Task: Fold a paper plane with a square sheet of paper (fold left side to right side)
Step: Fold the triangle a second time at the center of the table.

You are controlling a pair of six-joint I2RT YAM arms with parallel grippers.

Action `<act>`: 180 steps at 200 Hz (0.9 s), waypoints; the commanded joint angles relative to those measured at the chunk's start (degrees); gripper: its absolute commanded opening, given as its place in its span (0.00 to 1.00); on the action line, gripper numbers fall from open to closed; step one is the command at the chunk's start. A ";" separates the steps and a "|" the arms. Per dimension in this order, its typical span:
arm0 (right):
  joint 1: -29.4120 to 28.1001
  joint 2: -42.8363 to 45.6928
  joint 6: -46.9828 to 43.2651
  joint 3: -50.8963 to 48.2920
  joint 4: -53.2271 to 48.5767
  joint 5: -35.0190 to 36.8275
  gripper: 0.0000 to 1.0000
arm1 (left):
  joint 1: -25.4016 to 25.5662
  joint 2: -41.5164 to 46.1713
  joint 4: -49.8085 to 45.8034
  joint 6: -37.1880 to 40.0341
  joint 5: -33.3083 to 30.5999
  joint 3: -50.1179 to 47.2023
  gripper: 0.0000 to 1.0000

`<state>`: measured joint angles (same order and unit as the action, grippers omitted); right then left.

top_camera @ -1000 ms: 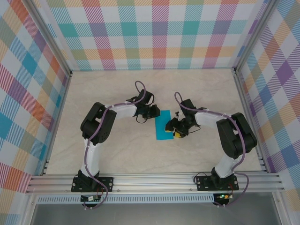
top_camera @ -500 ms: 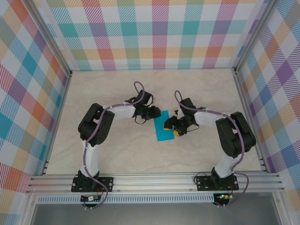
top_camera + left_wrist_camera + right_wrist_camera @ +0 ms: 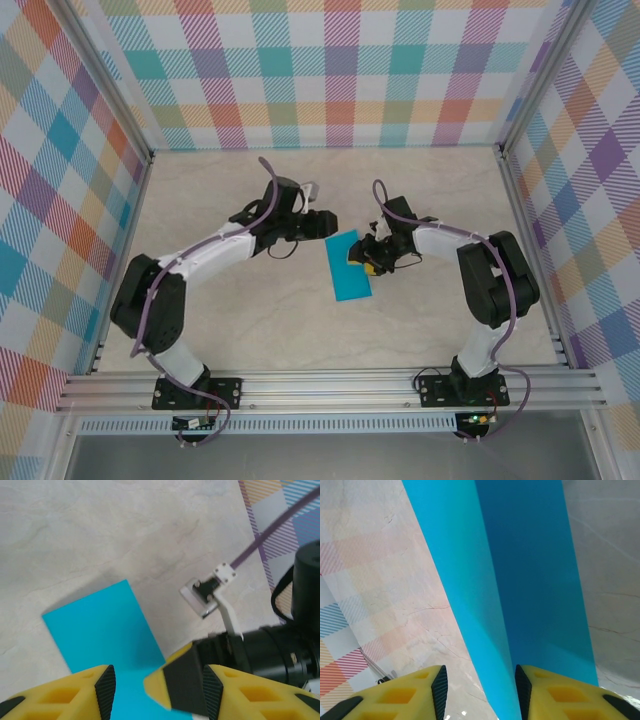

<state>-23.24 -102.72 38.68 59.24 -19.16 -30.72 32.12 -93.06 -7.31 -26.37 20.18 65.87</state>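
Both left hand and right hand gape over teal paper on marbled table; plaid walls.

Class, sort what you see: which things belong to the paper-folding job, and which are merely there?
Job: teal sheet of paper, left gripper, right gripper.
Merely there: table, plaid walls, metal frame.

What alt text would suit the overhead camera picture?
A left gripper and right gripper reach in from either side to the far end of a teal-blue sheet of paper, folded into a narrow rectangle on a beige table. Colourful plaid walls enclose it.
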 commanded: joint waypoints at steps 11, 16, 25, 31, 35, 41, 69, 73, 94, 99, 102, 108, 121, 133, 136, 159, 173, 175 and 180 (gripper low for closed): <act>0.22 0.13 0.75 -0.71 -0.61 -1.14 0.31 | 2.73 7.52 -0.17 6.50 -2.74 -8.76 0.52; 0.21 0.15 0.78 -0.71 -0.70 -1.17 0.29 | 3.82 8.63 -0.20 7.50 -3.23 -9.77 0.52; 0.21 0.18 1.09 -0.70 -0.75 -1.17 0.27 | 5.87 10.30 -0.41 8.85 -4.26 -11.35 0.53; 0.22 0.38 1.39 -0.75 -0.75 -1.30 0.26 | 7.79 11.26 -0.57 9.52 -5.07 -12.16 0.54; 0.20 0.53 1.80 -0.87 -0.70 -1.28 0.26 | 9.06 11.80 -0.64 9.93 -5.87 -12.68 0.54; 0.21 0.71 2.22 -0.86 -0.79 -1.41 0.26 | 11.10 12.38 -0.64 10.46 -7.04 -13.26 0.56; 0.20 1.29 2.46 0.27 -2.75 -0.92 0.26 | 21.38 12.47 -2.07 11.80 -17.88 -13.56 0.70; 0.21 1.34 2.46 0.47 -3.08 -0.84 0.26 | 22.50 11.93 -2.32 11.57 -19.32 -13.37 0.71; 0.22 1.05 2.52 1.46 -4.12 -0.93 0.26 | 26.95 8.03 -3.26 11.12 -24.65 -11.37 0.76; 0.21 0.92 2.60 1.72 -4.30 -1.04 0.26 | 27.74 6.89 -3.76 11.18 -25.64 -10.75 0.77; 0.22 0.82 2.63 1.79 -4.31 -1.17 0.26 | 28.19 6.15 -4.09 11.24 -26.17 -10.18 0.78; 0.22 0.75 2.75 1.93 -4.31 -1.32 0.26 | 28.87 4.84 -4.89 11.43 -27.21 -8.85 0.79; 0.21 0.61 3.05 2.27 -4.18 -1.70 0.26 | 30.10 2.01 -6.22 11.89 -28.84 -6.53 0.81; 0.22 0.76 3.39 2.61 -4.42 -2.01 0.26 | 30.95 -0.53 -7.14 12.43 -29.79 -4.51 0.82; 0.22 0.81 3.46 2.69 -4.38 -2.06 0.26 | 31.05 -1.13 -7.43 12.54 -30.03 -3.99 0.83; 0.20 1.20 3.80 3.06 -4.43 -2.35 0.26 | 31.77 -5.80 -10.44 13.20 -32.32 -0.45 0.84; 0.18 1.22 3.78 3.24 -4.57 -2.29 0.26 | 31.95 -8.00 -11.37 13.37 -34.07 1.49 0.84; 0.21 1.27 3.80 3.25 -4.64 -2.32 0.26 | 31.95 -8.32 -11.51 13.52 -34.31 1.82 0.84; 0.21 1.21 3.78 3.29 -4.58 -2.33 0.26 | 31.96 -9.17 -11.92 13.69 -34.87 2.52 0.84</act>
<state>-23.24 -102.69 41.63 61.17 -22.22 -31.62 63.18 -99.24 -15.42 -14.46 -9.63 64.82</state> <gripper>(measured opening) 0.258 0.842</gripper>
